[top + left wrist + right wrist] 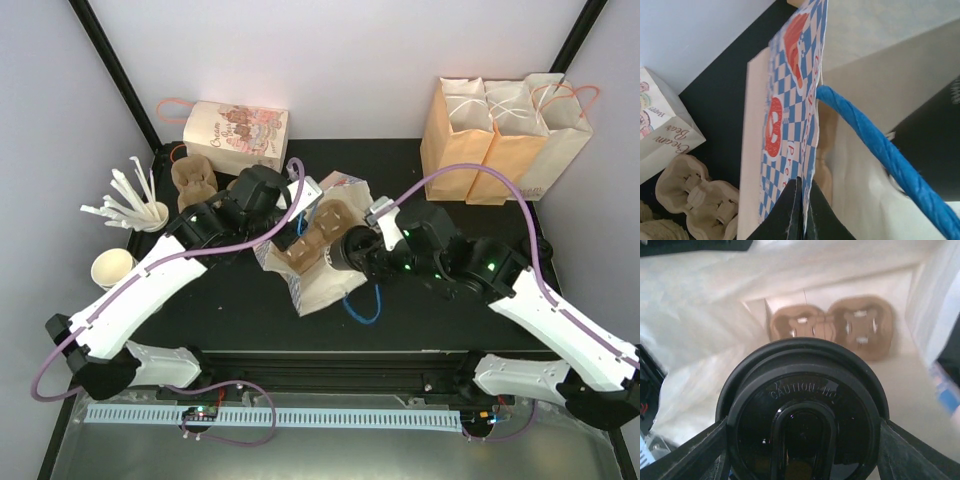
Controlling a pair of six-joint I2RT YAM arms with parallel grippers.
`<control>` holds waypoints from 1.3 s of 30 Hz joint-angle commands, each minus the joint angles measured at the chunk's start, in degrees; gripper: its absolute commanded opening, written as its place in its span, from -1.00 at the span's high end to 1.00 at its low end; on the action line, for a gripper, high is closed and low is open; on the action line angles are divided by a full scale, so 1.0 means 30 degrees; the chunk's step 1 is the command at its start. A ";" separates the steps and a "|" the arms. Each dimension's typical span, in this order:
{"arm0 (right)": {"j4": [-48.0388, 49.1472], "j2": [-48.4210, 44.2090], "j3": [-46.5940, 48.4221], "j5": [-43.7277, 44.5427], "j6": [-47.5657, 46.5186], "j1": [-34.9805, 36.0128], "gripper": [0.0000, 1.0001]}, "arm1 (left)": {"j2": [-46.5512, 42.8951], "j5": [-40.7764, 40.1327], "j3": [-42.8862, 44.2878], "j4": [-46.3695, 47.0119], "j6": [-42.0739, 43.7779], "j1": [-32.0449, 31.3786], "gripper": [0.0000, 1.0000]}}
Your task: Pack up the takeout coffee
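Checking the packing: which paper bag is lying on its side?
The blue-handled checkered bag at mid-table, a brown cup carrier inside. The three tan bags at back right stand upright.

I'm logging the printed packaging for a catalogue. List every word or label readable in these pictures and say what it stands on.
"CAUTION HO…" – embossed on the black lid held by the right end effector; its end is unclear.
"Cream Bear" and "Happy" – on the pastel-printed bag, left wrist view.
"Pre…" – red letters on the blue-checkered bag pinched by the left end effector; the rest is cut off.
Print on the tan bags is too small to read.
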 commanded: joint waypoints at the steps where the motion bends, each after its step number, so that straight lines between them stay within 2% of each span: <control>1: 0.1858 0.0871 0.1396 0.1033 -0.0110 0.0459 -0.11 | -0.0889 -0.0291 0.0419 0.0841 -0.0156 -0.0200 0.97; 6: 0.4215 0.0837 0.0912 0.1488 -0.0694 0.0498 -0.10 | -0.1165 -0.0191 0.0696 0.0884 -0.0041 -0.0284 0.97; 12: 0.5223 0.1429 -0.0265 0.2051 -0.1970 0.1566 -0.09 | -0.1351 -0.0329 0.0765 0.0723 0.0080 -0.0361 0.97; 16: 0.4393 0.2145 -0.0785 0.3355 -0.2267 0.2244 -0.09 | -0.1421 -0.0673 0.0737 0.0555 0.0070 -0.0376 0.97; 22: 0.3088 0.2184 -0.2495 0.4798 -0.1019 0.2256 -0.09 | -0.1747 -0.1472 0.0639 0.0213 0.0134 -0.0420 0.97; 30: 0.2517 0.1860 -0.4888 0.4996 0.0282 0.2270 -0.08 | -0.1949 -0.3607 -0.0079 0.0388 0.0291 -0.0493 0.97; 34: 0.3127 0.1275 -0.5794 0.5479 0.0400 0.2312 -0.08 | -0.2137 -0.3193 -0.0114 0.0574 0.0441 -0.0595 0.97; 39: 0.5365 0.0392 -0.6104 0.6575 -0.0370 0.2312 -0.08 | -0.2196 -0.0809 -0.0202 0.0558 0.0483 -0.0690 0.96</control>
